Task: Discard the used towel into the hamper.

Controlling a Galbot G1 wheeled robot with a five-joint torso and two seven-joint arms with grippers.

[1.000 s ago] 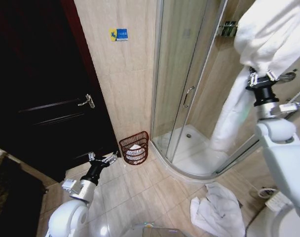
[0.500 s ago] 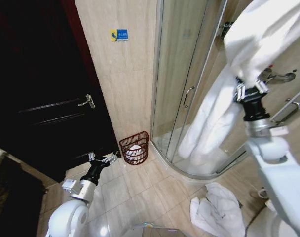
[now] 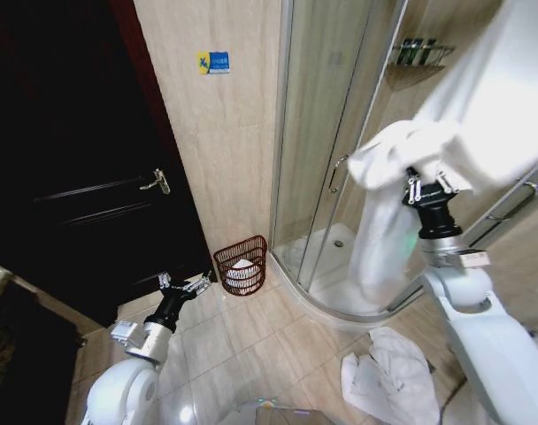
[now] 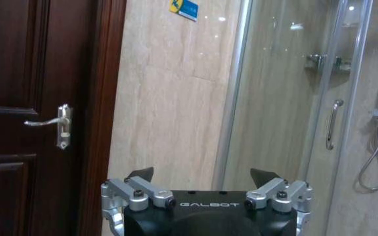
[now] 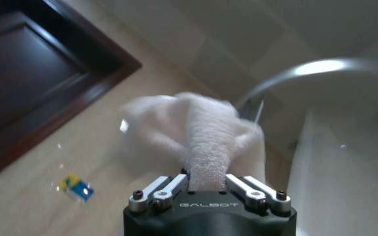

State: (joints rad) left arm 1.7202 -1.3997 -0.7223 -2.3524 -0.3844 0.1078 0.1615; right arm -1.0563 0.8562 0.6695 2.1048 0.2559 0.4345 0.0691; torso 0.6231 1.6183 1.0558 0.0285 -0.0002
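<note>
A second white towel [image 3: 388,376] lies crumpled on glossy beige floor tiles [image 3: 251,332] close to the robot. The left end effector [image 3: 184,285] is held level, well above the tiles, with its fingers spread wide and holding nothing. The right end effector [image 3: 426,188] is raised high, fingers pinched onto a fold of a thick, white terry towel [image 3: 388,221], whose long tail hangs down in front of the curved glass shower [image 3: 322,159]. Farther off, the hamper [image 3: 242,264] stands on the floor against the tiled wall, between a dark wooden door [image 3: 74,177] and the shower. It is a small reddish-brown wire basket with thin bars, and something white already lies inside. The hamper is low and well apart from the towel. The trailing tail could drag, snag the shower frame, or drape over the narrow rim and spill out.
</note>
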